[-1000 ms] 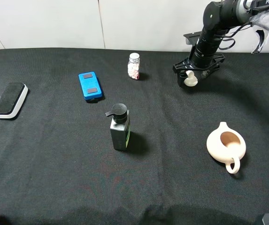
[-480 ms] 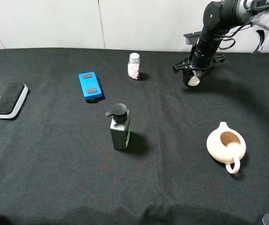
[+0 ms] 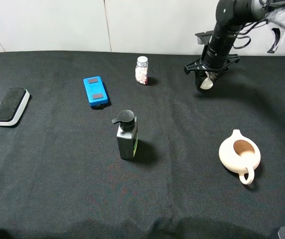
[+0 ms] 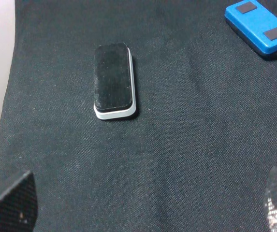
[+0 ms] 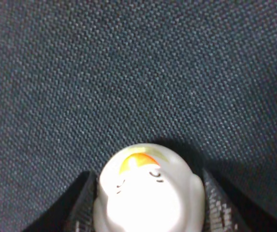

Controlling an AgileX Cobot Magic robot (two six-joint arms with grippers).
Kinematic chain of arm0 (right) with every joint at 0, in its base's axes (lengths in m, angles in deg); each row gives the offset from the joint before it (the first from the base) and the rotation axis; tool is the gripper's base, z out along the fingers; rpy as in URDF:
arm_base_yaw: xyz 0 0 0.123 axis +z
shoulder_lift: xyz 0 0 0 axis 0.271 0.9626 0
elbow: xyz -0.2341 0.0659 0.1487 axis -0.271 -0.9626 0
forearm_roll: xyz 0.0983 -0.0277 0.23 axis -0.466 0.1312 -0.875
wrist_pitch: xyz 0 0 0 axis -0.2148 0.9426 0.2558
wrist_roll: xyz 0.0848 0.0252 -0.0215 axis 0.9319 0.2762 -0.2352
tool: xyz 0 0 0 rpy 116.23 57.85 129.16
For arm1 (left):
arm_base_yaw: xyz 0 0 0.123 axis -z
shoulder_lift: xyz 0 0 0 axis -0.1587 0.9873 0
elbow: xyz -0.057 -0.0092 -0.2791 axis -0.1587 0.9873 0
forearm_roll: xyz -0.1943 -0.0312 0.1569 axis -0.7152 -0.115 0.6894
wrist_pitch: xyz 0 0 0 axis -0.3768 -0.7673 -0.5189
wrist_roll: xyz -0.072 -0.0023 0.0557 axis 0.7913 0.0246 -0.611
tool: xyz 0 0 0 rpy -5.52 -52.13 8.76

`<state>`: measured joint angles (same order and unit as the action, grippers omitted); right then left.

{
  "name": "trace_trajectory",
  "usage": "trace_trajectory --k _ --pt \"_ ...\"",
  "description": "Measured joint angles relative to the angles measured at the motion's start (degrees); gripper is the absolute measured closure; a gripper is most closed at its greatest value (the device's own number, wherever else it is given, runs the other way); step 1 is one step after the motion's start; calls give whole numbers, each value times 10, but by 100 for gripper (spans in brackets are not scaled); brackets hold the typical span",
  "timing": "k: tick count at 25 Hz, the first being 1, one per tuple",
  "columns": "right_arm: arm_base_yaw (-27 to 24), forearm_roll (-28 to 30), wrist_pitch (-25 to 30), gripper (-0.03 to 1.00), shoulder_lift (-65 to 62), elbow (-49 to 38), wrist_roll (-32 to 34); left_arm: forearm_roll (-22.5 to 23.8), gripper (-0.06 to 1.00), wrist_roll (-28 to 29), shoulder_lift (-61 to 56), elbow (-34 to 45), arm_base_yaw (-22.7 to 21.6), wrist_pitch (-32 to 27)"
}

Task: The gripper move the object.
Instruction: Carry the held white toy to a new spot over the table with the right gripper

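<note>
Right gripper point(image 3: 207, 79) is now pinching the lid point(image 3: 207, 84). A second ago its fingers were standing apart on either side of it, and the arm is still sitting in about the same place. The lid is hanging tilted between the fingers at the far right of the black cloth point(image 3: 57, 164), to the right of the pill bottle point(image 3: 142, 70) and well behind the teapot point(image 3: 239, 154). Cannot tell whether it is clearing the cloth. In the wrist view the fingers are pressing on both sides of the lid. Left gripper point(image 4: 145, 212) is hovering with its fingers spread wide and gripping nothing, high above the table.
</note>
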<state>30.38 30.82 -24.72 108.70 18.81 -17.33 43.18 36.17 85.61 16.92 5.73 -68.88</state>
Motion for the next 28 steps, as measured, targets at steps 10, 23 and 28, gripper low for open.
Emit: trace_trajectory --k 10,23,28 --pt "0 -3 50 62 -13 17 0 0 -5 0 0 0 0 0" --pt "8 -8 102 62 -76 17 -5 0 -5 0 0 0 0 0" --pt "33 2 117 62 -99 17 2 0 -5 0 0 0 0 0"
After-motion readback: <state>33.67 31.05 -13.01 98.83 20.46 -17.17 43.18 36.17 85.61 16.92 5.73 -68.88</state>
